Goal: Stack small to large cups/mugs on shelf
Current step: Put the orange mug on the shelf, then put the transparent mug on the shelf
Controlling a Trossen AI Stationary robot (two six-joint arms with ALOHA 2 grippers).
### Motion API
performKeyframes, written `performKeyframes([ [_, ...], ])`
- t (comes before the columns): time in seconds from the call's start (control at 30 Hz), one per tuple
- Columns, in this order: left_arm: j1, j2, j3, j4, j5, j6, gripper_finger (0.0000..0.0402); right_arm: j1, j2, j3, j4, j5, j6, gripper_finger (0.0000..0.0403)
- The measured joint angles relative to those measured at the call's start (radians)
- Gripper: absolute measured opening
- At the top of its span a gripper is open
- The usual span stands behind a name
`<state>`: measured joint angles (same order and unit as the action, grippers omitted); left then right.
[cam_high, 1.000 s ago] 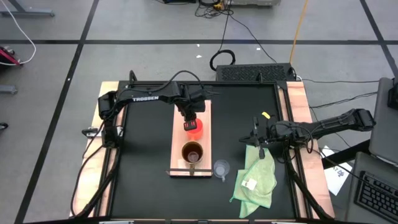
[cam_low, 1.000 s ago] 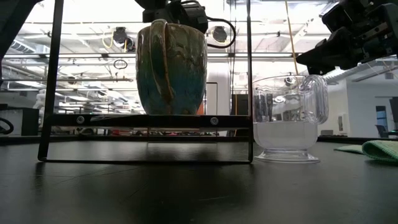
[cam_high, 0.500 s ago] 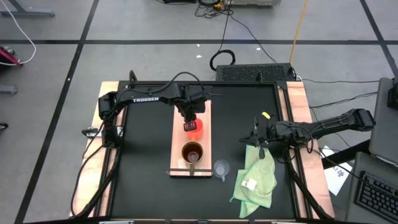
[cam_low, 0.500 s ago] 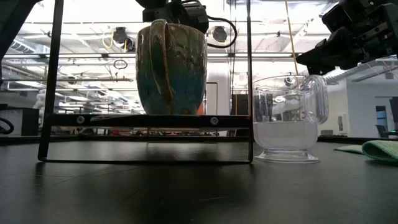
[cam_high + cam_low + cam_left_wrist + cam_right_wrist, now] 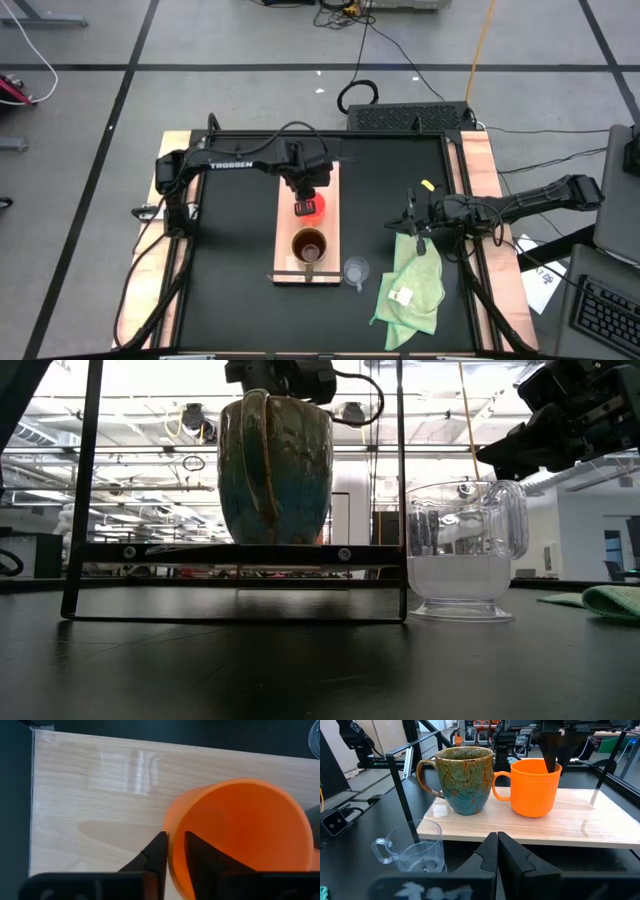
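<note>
The left gripper [image 5: 172, 851] jaws are slightly open around the rim wall of the orange mug [image 5: 312, 205], which stands on the shelf [image 5: 327, 233] beside the brown mug [image 5: 308, 245]. The right gripper [image 5: 412, 223], jaws together, waits nearer the glass cup [image 5: 356, 270] on the desk [image 5: 235, 250].

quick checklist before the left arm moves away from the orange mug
1. Orange mug upright on the shelf: ok.
2. Left gripper open around the mug's rim, one finger inside, one outside: ok.
3. Orange mug standing apart from the brown mug: ok.
4. Glass cup on the shelf: not ok, it stands on the table beside it.
5. Right gripper away from the shelf, over the cloth: ok.
</note>
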<state>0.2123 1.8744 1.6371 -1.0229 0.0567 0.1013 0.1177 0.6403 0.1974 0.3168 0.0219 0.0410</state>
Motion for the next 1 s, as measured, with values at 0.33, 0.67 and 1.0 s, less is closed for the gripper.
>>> performKeyframes([
  [0.33, -0.005, -0.002, 0.001, 0.029, -0.060, -0.006, 0.0154, 0.000, -0.001, -0.021, 0.027, 0.000, 0.004, 0.0000],
  [0.67, -0.005, -0.002, 0.106, -0.026, -0.059, 0.008, 0.0181, 0.000, -0.001, -0.096, 0.136, 0.000, 0.037, 0.0000],
  [1.0, -0.019, -0.006, 0.409, -0.296, -0.057, 0.021, 0.0159, 0.000, -0.001, -0.096, 0.150, 0.000, 0.032, 0.0000],
])
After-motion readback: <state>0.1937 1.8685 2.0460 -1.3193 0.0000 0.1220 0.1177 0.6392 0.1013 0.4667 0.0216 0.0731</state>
